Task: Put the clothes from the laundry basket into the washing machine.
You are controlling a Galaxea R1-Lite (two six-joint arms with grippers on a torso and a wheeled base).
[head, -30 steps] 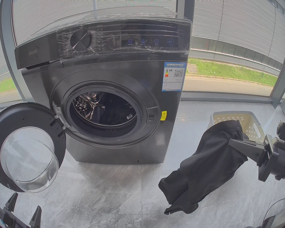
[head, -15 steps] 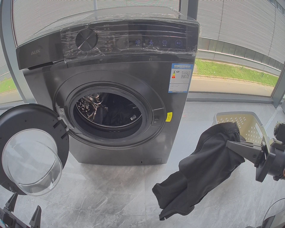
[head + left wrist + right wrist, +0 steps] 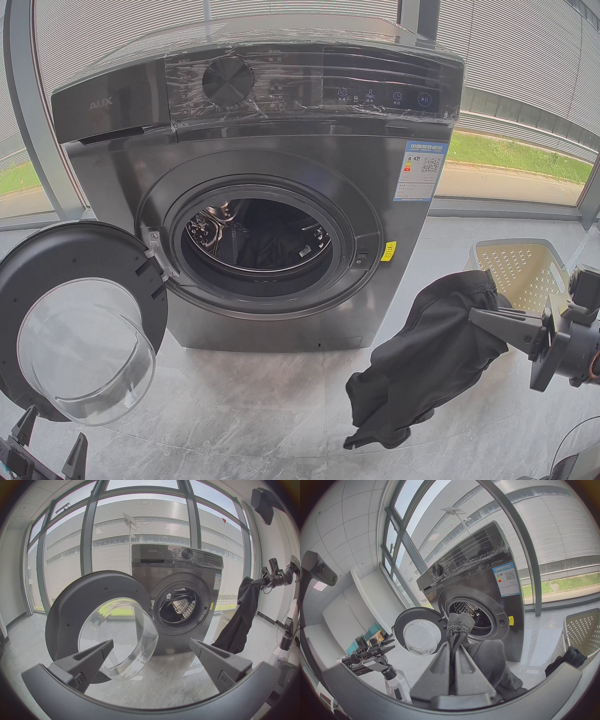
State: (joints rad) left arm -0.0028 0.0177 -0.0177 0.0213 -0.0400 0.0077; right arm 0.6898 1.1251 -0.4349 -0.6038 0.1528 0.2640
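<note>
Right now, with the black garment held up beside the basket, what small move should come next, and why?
Probably swing the right arm left toward the drum. The right jaws are shut on the garment, which hangs beside the basket, right of the drum, and the door stands open.

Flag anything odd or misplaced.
Wrinkled plastic film clings over the control panel of the washing machine, like leftover packaging. Nothing else stands out; the right gripper holds the black garment beside the laundry basket.
</note>
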